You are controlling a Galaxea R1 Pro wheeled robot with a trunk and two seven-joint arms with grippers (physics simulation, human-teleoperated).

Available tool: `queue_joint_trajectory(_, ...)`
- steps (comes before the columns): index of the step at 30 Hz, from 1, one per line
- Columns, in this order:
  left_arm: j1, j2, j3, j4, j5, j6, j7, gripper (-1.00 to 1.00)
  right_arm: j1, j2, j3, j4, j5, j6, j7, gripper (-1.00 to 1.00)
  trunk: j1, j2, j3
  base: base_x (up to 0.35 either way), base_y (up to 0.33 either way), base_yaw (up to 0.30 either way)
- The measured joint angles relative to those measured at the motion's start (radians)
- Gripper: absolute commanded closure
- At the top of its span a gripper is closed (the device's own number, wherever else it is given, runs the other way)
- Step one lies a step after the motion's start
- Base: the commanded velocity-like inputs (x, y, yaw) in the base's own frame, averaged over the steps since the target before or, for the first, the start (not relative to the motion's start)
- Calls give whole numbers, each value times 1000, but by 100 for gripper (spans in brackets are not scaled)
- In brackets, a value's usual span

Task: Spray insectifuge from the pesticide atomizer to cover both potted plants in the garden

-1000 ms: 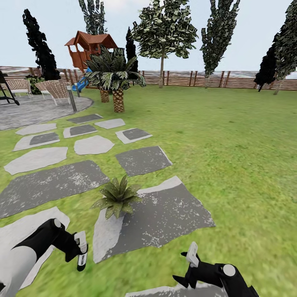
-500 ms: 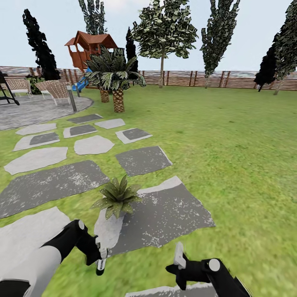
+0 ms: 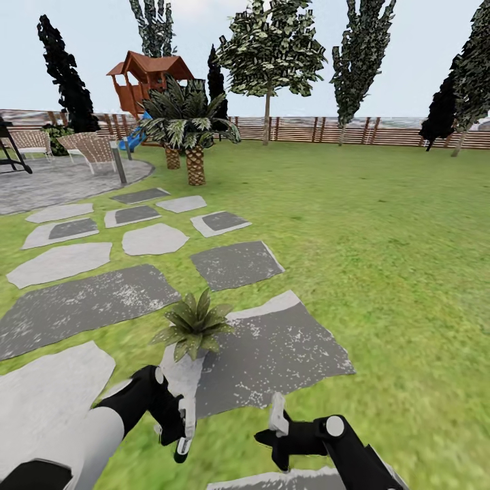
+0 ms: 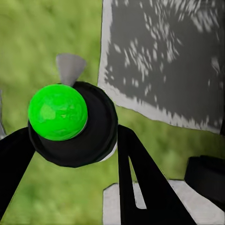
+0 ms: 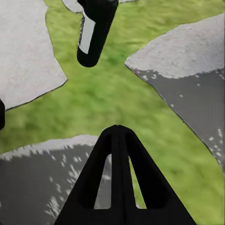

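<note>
Head view: my left gripper and right gripper have drawn closer together over the lawn, below one potted plant on a stepping stone. Left wrist view: my fingers clasp a green-capped pesticide atomizer. Right wrist view: my right fingers are closed and empty.

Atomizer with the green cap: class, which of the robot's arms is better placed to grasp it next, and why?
Left, probably. In the left wrist view the atomizer sits between the left gripper fingers, while the right gripper hangs apart over grass.
</note>
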Motion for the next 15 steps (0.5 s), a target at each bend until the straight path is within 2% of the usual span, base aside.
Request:
queue_joint_trajectory(2,1,-19,-9,1,-1,0,-1,100,-8,12,0,0,-1,1,33,100,0,0,0,0,0,0)
queue_joint_trajectory(6,3,-30,-14,20,-2,-3,0,100,-16,28,0,0,-1,2,45,100,0,0,0,0,0,0)
queue_joint_trajectory(9,3,-37,-23,36,1,-6,0,100,-21,30,0,0,-2,2,46,100,0,0,0,0,0,0)
queue_joint_trajectory(12,4,-56,-23,40,0,-9,-2,100,-24,31,0,-1,-2,2,46,100,0,0,0,0,0,0)
queue_joint_trajectory(15,4,-60,-24,41,0,-16,-5,100,-24,31,0,-1,-2,2,47,100,0,0,0,0,0,0)
